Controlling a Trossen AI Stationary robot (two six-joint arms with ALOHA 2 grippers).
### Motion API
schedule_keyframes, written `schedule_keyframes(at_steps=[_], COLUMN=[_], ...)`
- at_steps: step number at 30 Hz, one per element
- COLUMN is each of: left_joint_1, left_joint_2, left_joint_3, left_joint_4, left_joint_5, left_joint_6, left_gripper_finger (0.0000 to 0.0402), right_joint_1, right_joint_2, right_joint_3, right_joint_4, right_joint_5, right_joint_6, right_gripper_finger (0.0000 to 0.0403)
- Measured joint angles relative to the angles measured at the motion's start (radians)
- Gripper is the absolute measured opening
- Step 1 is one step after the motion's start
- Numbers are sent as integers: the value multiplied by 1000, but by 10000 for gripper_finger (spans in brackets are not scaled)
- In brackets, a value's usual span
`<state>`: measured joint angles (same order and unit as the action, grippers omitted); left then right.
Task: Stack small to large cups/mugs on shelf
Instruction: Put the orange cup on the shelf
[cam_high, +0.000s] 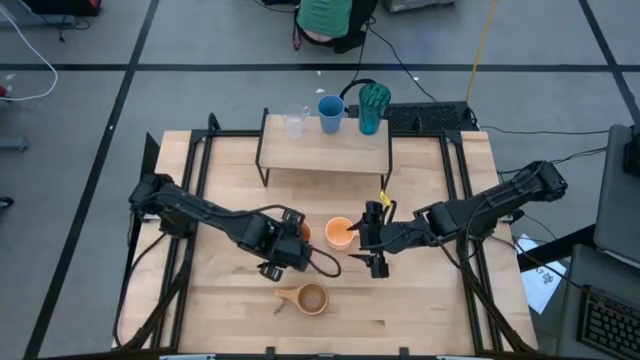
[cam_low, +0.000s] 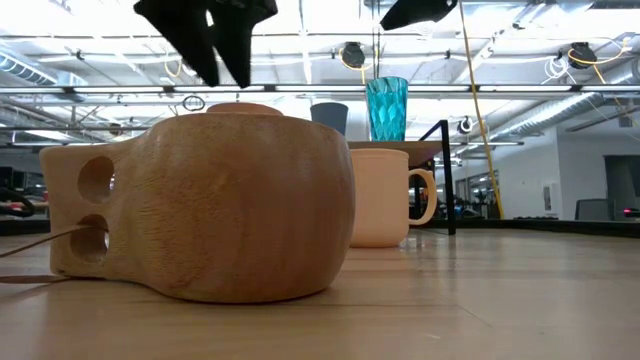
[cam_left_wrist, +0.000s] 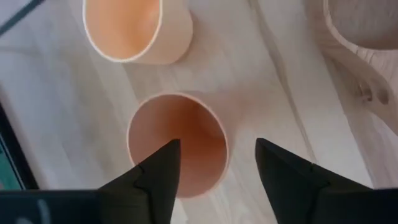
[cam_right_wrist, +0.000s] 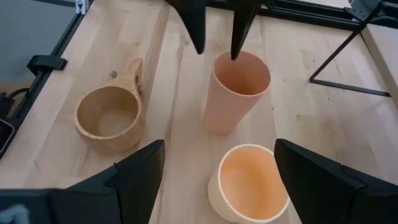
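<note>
Left wrist view – left gripper (cam_left_wrist: 214, 165) open, fingers straddling orange-brown tumbler (cam_left_wrist: 178, 143) rim

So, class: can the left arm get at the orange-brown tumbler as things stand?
Probably yes. The left gripper hangs open right above the orange-brown tumbler, one finger over its rim, with nothing between them.

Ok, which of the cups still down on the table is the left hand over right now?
The orange-brown tumbler: handleless, directly beneath the left hand. The orange handled mug sits beside it; the wooden cup lies farther off.
</note>
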<state>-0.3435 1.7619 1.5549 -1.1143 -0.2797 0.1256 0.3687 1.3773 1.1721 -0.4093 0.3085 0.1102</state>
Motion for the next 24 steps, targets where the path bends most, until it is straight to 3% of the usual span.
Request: schedule_keyframes(at_steps=[7, 15, 21, 24], left_joint_1=[23, 40, 31, 31], left_joint_2=[0, 0, 0, -5], left_joint_3=[-67, -122, -128, -117], left_joint_4=[23, 105, 121, 122], left_joint_5=[43, 36, 45, 47], left_joint_6=[25, 64, 118, 116], left_gripper_finger=[136, 83, 12, 11], right_joint_1=[37, 60, 60, 60], right_joint_2=[0, 0, 0, 0], right_joint_3=[0, 0, 0, 0], right_joint_4=[0, 0, 0, -1], right_joint_5=[0, 2, 3, 3], right_joint_6=[1, 1, 8, 8], right_gripper_finger=[292, 292, 292, 292])
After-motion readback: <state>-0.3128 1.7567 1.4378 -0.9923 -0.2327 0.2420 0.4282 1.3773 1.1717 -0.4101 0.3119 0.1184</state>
